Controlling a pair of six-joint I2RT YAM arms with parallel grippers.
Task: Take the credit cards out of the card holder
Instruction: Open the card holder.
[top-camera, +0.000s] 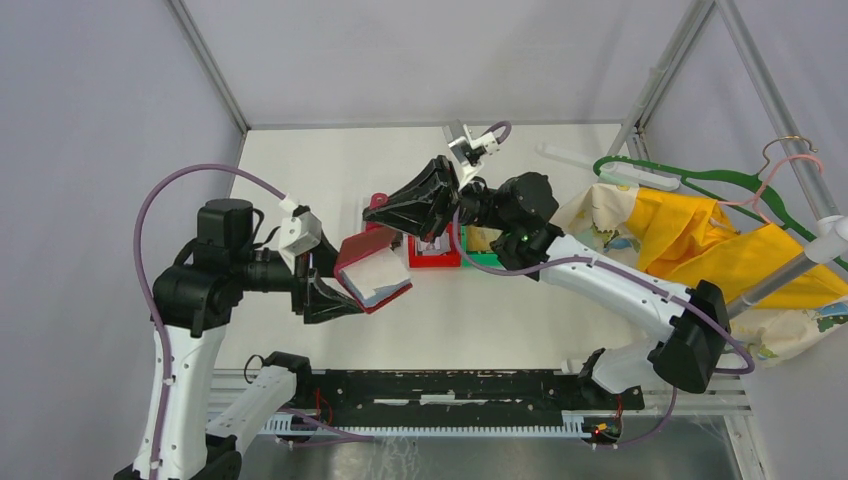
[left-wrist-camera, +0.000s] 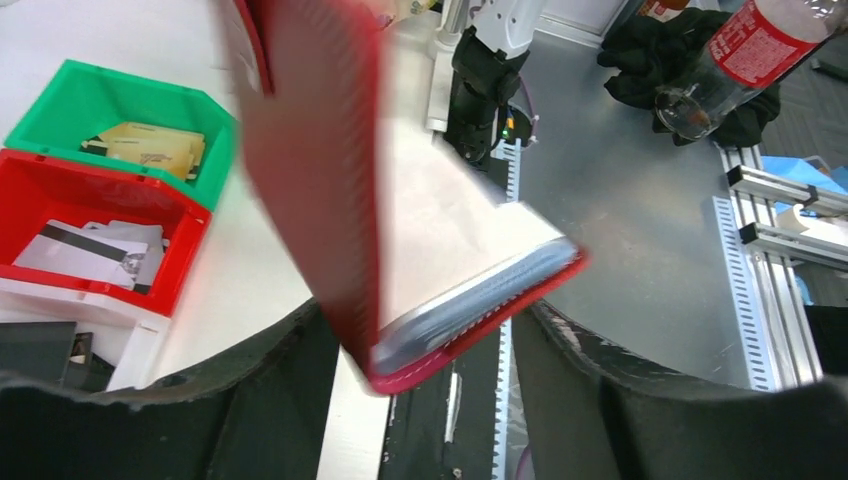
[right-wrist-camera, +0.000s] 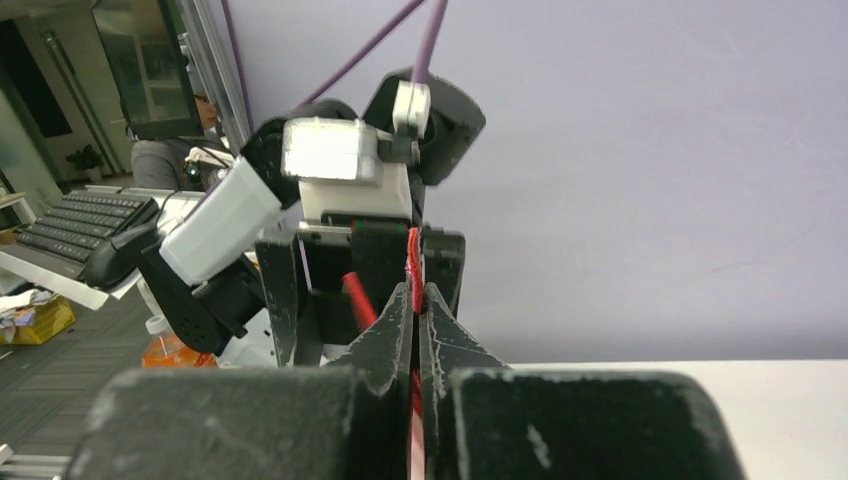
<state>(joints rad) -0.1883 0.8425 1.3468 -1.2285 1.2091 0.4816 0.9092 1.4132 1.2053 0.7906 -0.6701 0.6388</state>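
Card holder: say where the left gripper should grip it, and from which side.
Best taken by its free half, the leaf stack, from the left, the left gripper across its thickness. The right gripper pinches the other red flap, so the card holder hangs open with that edge between the left jaws.

My left end effector (top-camera: 340, 283) points toward the right arm, jaws spread wide with the card holder (top-camera: 375, 275) between them. My right arm stretches across, and its end effector (top-camera: 378, 212), just beyond the left one, has its fingertips pinched tight on the card holder's red flap.
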